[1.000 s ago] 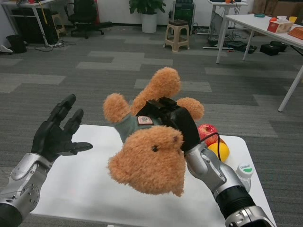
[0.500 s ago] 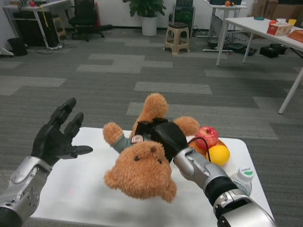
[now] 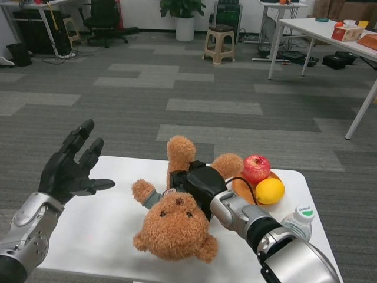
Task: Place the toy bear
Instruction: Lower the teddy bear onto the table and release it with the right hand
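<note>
white table (image 3: pixel 106 236) | R hand (image 3: pixel 203 187) clamped on toy bear (image 3: pixel 177 221) | L hand (image 3: pixel 69 168) fingers spread, empty

Both forearms were silver metal with a brushed sheen, each ending in a black hand with many jointed fingers. The left hand (image 3: pixel 69 170) was matt black, its fingers built of blocky, ridged segments with rounded tips. The left forearm (image 3: pixel 26 236) was a rounded silver shell, with small dark round screw holes on its side. The right hand (image 3: pixel 199 187) showed a smooth, boxy black back. A thin black cable looped out beside its wrist. The right forearm (image 3: pixel 268 242) was made of silver sections, split by a broad black ribbed band, and widened into a larger silver casing.
</note>
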### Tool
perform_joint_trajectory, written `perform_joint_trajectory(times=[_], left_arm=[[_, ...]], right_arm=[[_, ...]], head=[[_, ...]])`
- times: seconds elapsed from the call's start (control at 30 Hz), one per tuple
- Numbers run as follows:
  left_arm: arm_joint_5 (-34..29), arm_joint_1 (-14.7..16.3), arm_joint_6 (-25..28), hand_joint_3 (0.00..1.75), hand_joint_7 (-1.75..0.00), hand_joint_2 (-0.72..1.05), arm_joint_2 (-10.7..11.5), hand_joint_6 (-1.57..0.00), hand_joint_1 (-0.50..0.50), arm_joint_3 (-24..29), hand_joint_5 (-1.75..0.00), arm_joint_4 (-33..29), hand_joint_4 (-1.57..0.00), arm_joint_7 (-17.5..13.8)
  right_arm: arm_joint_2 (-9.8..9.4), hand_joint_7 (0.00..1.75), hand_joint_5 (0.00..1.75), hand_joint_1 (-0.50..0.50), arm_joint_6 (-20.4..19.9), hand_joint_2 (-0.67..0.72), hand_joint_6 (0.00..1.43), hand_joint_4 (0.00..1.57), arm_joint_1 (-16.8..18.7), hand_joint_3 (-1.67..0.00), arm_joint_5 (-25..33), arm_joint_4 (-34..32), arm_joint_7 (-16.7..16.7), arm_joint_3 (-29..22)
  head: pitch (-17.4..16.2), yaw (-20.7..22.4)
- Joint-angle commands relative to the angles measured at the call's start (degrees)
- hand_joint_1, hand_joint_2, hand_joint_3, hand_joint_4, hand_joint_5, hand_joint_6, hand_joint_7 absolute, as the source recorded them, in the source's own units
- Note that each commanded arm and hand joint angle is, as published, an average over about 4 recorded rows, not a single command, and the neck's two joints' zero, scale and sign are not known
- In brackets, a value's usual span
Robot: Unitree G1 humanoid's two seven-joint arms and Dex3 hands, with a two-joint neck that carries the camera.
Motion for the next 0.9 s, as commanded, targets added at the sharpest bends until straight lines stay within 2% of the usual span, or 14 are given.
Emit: perform_joint_trajectory(times=[0.03,0.13,0.23,0.27,0.37,0.4,0.5,0.63,0.8,0.9], left_arm=[[0.0,-0.1,-0.2,0.09,-0.21,0.29,-0.3,0.00,-0.21,-0.1,0.00,0.4,0.00,0.0],[0.0,-0.2,-0.2,0.09,-0.21,0.34,-0.4,0.00,-0.21,-0.2,0.00,0.5,0.00,0.0],[0.0,-0.3,-0.2,0.04,-0.21,0.34,-0.4,0.00,-0.21,-0.4,0.00,0.5,0.00,0.0],[0.1,-0.3,-0.2,0.04,-0.21,0.32,-0.4,0.00,-0.21,-0.4,0.00,0.5,0.00,0.0],[0.1,-0.3,-0.2,0.09,-0.21,0.27,-0.5,0.00,-0.21,-0.4,0.00,0.5,0.00,0.0],[0.1,-0.3,-0.2,0.09,-0.21,0.29,-0.5,0.00,-0.21,-0.4,0.00,0.5,0.00,0.0],[0.1,-0.4,-0.2,0.09,-0.21,0.32,-0.6,0.00,-0.21,-0.3,0.00,0.4,0.00,0.0],[0.1,-0.3,-0.2,0.07,-0.21,0.32,-0.6,0.00,-0.20,0.0,0.00,0.4,0.00,0.0],[0.1,-0.2,-0.2,0.09,-0.21,0.34,-0.6,0.00,-0.19,0.3,0.00,0.4,0.00,0.0],[0.1,-0.1,-0.2,0.09,-0.21,0.34,-0.6,0.00,-0.19,0.4,0.00,0.4,0.00,0.0]], right_arm=[[-0.14,1.59,1.48,-0.50,1.8,-0.59,0.55,0.08,-1.1,-0.67,0.7,1.2,0.5,3.3],[-0.51,1.68,1.26,-0.48,3.5,-0.54,0.26,0.00,-1.4,-0.71,5.1,1.4,1.2,9.7],[-0.93,1.64,1.02,-0.46,4.6,-0.54,0.06,0.00,-1.8,-0.67,11.4,1.4,2.0,15.9],[-1.02,1.59,0.95,-0.46,4.6,-0.54,0.04,0.00,-1.8,-0.63,12.4,1.4,2.2,16.5],[-1.33,0.96,0.46,-0.46,4.6,-0.49,0.00,0.00,-1.7,-0.50,14.9,1.1,3.3,17.7],[-1.46,0.66,0.29,-0.46,4.5,-0.48,0.00,0.00,-1.6,-0.46,15.9,0.9,3.9,17.9],[-1.81,0.21,0.05,-0.46,4.2,-0.45,0.00,0.00,-0.8,-0.40,18.4,-0.2,5.7,18.0],[-2.34,0.07,0.00,-0.45,3.5,-0.40,0.00,0.00,0.8,-0.40,21.1,-2.3,7.9,16.7],[-2.95,0.00,0.00,-0.42,3.2,-0.21,0.00,0.00,3.3,-0.34,22.5,-6.4,11.1,12.0],[-3.37,0.00,0.00,-0.42,1.6,0.06,0.00,0.00,4.9,-0.22,22.9,-8.9,13.5,8.3]], head=[[-0.1,0.0],[-0.3,-0.1],[-0.3,-0.2],[-0.4,-0.1],[-0.4,0.2],[-0.3,0.3],[-0.2,0.6],[-0.3,0.9],[-0.6,1.1],[-0.8,1.2]])
